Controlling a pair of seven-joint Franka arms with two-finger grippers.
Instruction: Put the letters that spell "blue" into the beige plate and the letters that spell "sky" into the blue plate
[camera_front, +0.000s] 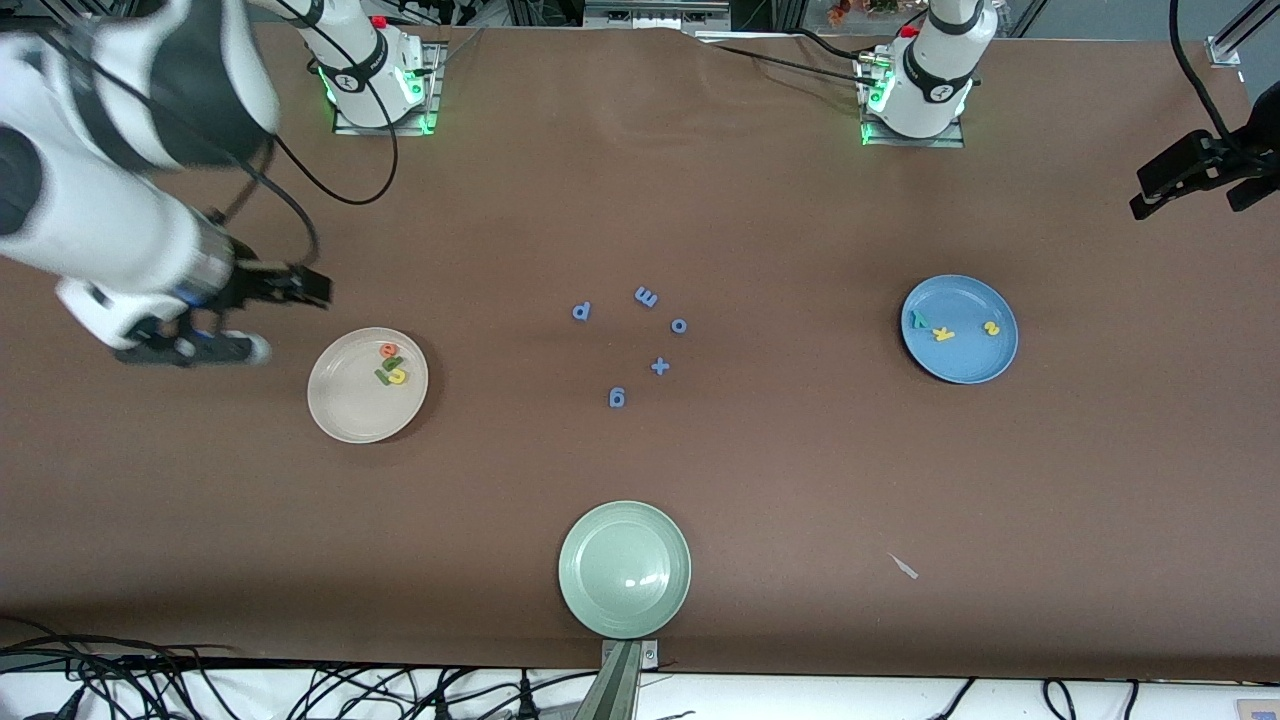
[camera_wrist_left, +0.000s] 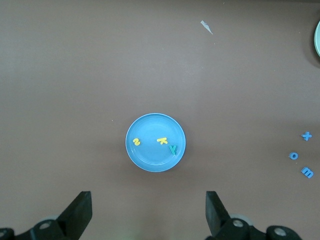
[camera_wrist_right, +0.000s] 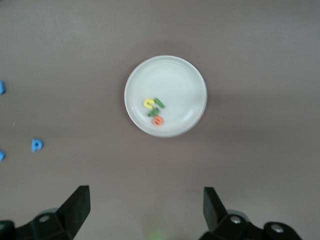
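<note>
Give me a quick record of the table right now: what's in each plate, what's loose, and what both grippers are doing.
beige plate: green b, green l, yellow u, orange e, clustered
blue plate: yellow s, yellow k, teal y
pale green plate: nothing in it
loose on table: five blue pieces mid-table
left gripper: open, holding nothing, above the blue plate
right gripper: open, holding nothing, above the beige plate

Foam characters only: s, k, y in the blue plate (camera_front: 960, 365); loose blue p, m, o, g, plus sign (camera_front: 659, 366).
</note>
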